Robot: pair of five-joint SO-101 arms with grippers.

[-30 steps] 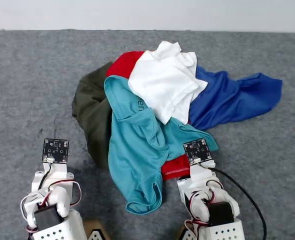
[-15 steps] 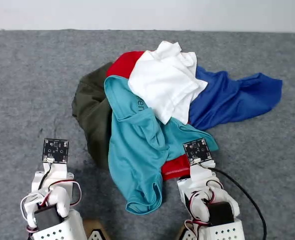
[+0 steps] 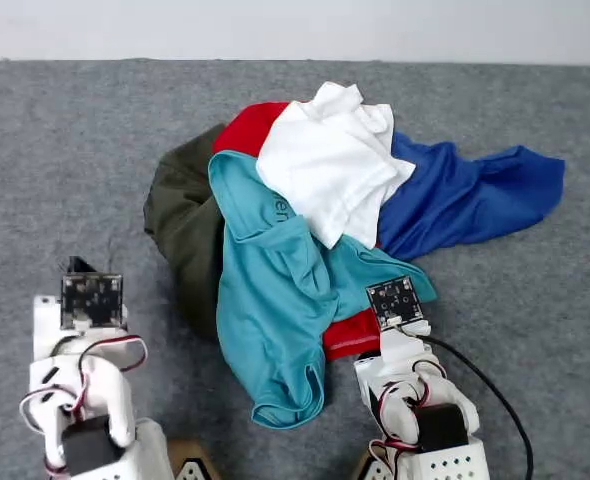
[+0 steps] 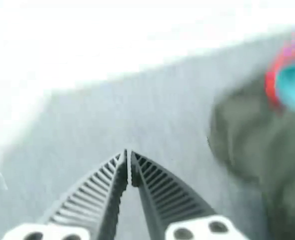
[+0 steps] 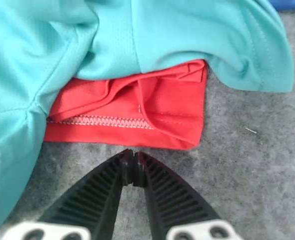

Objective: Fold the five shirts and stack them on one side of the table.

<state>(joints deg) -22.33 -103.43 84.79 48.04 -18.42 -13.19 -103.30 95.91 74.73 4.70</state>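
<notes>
While the shirts lie in the same heap as a second ago, the left arm (image 3: 80,370) has swung outward toward the table's left edge, its wrist now farther from the pile than before. The left gripper (image 4: 128,152) is pressed together with nothing between its fingers and hangs over bare grey table (image 3: 65,150), with the olive shirt (image 3: 180,215) off to one side of it. The right arm (image 3: 405,375) has not moved. The right gripper (image 5: 133,156) is likewise closed on nothing, its tips just short of the hem of the red shirt (image 5: 137,110), which pokes out from under the teal shirt (image 3: 275,300). The pile sits mid-table: the white shirt (image 3: 330,170) is on top, the blue shirt (image 3: 465,200) spreads to the right, and the olive one is at the left.
</notes>
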